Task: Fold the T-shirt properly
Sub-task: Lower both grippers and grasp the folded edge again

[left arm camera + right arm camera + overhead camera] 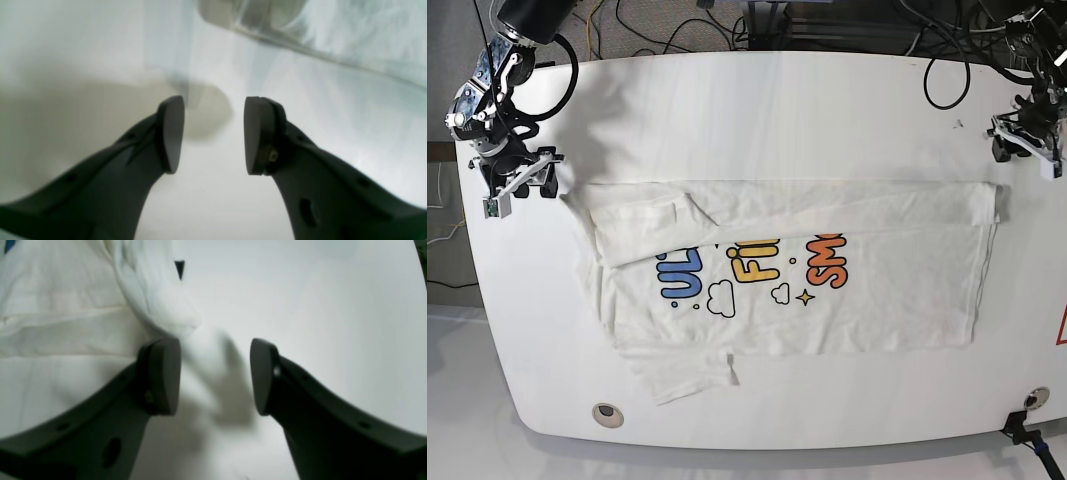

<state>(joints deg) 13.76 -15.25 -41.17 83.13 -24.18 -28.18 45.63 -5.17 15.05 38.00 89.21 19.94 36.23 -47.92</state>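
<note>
The white T-shirt (pixel 867 310) lies flat on the white table (pixel 777 100), print side up, its top part folded down over the upper half of the lettering. One sleeve sticks out at the bottom left. My right gripper (pixel 522 185) hovers at the shirt's upper left corner. In the right wrist view this gripper (pixel 215 373) is open, with a bunched tip of the T-shirt (pixel 200 346) lying between its spread jaws. My left gripper (pixel 1027 145) stands just beyond the upper right corner. In the left wrist view it (pixel 213 133) is open over bare table, the blurred T-shirt (pixel 350 36) edge ahead.
Cables (pixel 947 70) hang along the table's far edge. A round hole (pixel 607 411) sits near the front left edge, and a small black fixture (pixel 1022 425) at the front right. A red marking (pixel 1061 330) shows at the right edge.
</note>
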